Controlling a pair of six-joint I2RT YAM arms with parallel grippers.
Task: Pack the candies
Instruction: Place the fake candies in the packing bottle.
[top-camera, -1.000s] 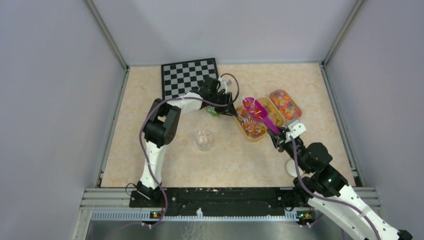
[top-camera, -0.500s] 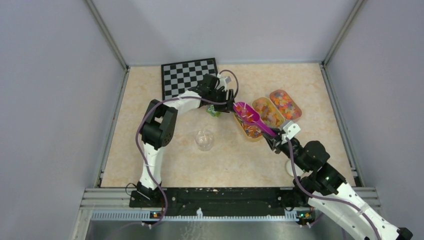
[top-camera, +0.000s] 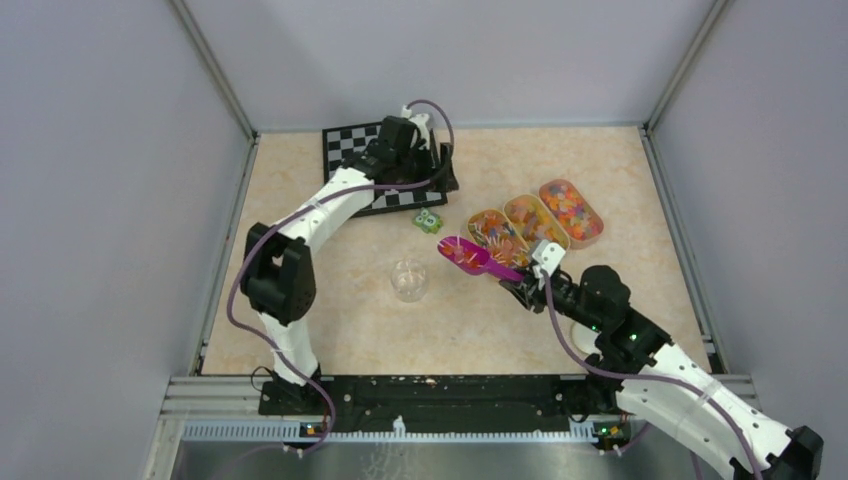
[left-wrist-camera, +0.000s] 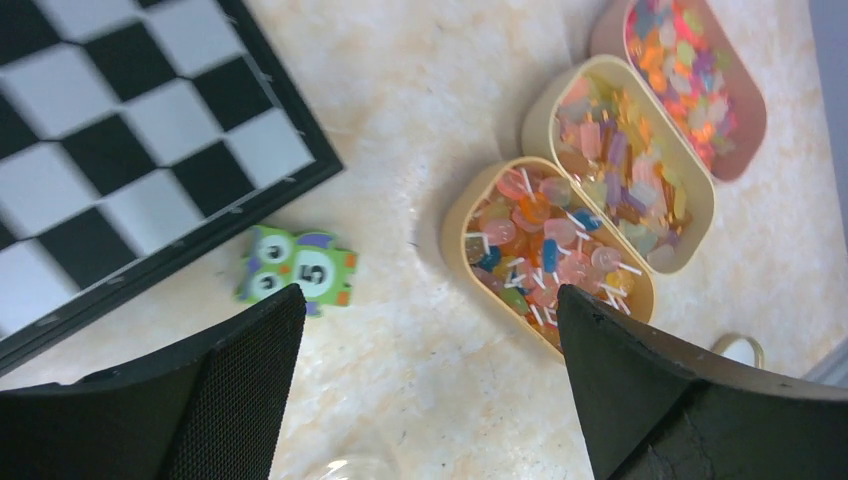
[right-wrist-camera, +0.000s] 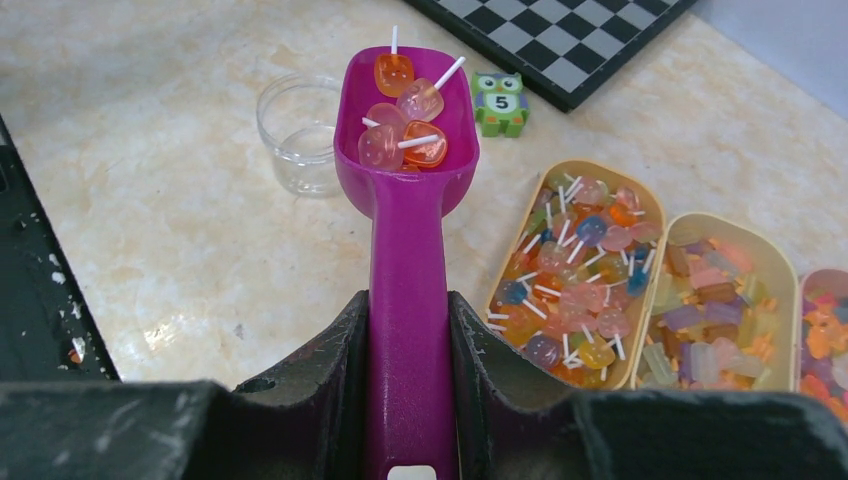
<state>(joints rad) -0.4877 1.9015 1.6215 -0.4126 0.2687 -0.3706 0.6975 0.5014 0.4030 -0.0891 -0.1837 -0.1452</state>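
Observation:
My right gripper (right-wrist-camera: 408, 305) is shut on the handle of a magenta scoop (right-wrist-camera: 405, 170), also seen from above (top-camera: 466, 256). Several candies (right-wrist-camera: 405, 125), pink and orange with white sticks, lie in the scoop's bowl. The bowl hangs between the clear cup (top-camera: 408, 280) and the nearest candy tray (top-camera: 498, 232), close to the cup's right side. In the right wrist view the cup (right-wrist-camera: 295, 130) stands just left of the scoop's tip. My left gripper (top-camera: 447, 170) is open over the checkerboard's corner. Nothing is between its fingers (left-wrist-camera: 235, 385).
Three oval trays of candies (left-wrist-camera: 550, 250), (left-wrist-camera: 625, 160), (left-wrist-camera: 690, 70) stand side by side at the right. A green owl block (top-camera: 429, 221) lies by the checkerboard (top-camera: 350, 145). A white round object (left-wrist-camera: 740, 350) peeks in at the left wrist view's right edge.
The left gripper opened, let go of the nearest tray and drew back over the checkerboard. The right arm carried the loaded scoop leftwards off the trays towards the cup.

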